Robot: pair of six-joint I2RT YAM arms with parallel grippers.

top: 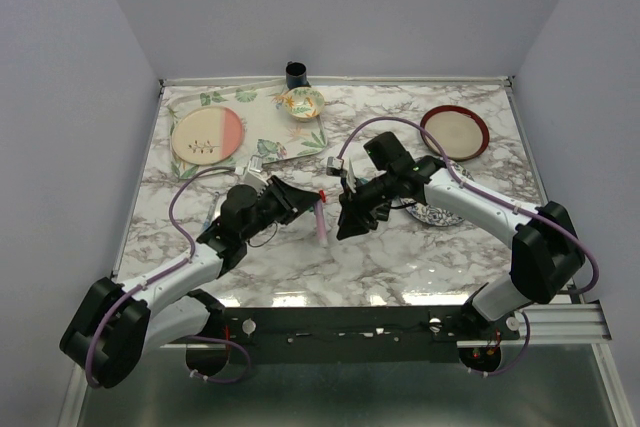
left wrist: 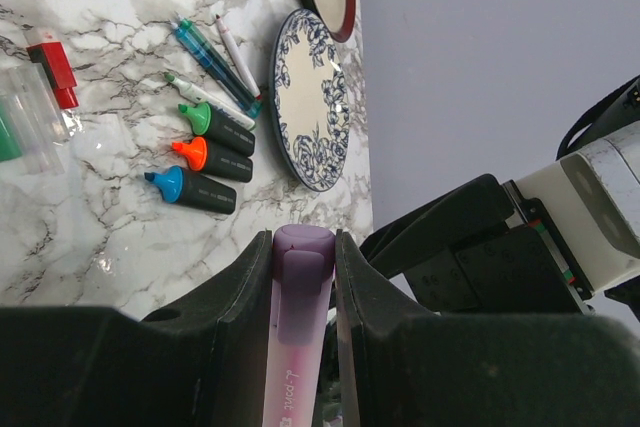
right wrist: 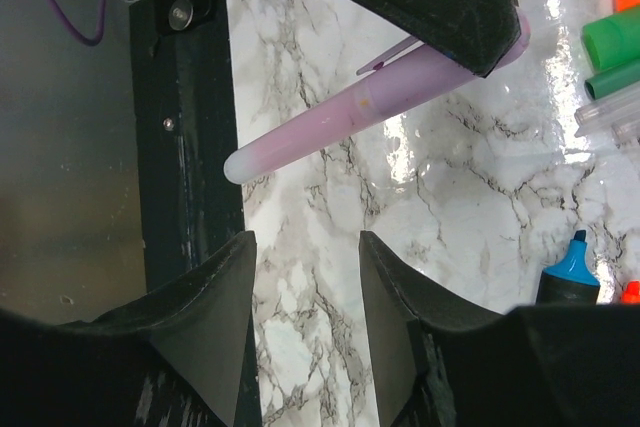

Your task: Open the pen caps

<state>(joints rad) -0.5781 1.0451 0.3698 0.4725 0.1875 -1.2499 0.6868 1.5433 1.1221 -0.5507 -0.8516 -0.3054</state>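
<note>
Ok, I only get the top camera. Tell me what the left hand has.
Observer: The left hand is clamped on a lilac pen, with the purple end between its fingers.
Operator: Now report the right hand.
Observer: The right hand is open and empty. The pen's rounded end is just ahead of it, untouched.

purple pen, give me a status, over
Left gripper shut on the purple pen at its cap, cap still on. Right gripper open, empty, short of the pen. Nothing between them.
</note>
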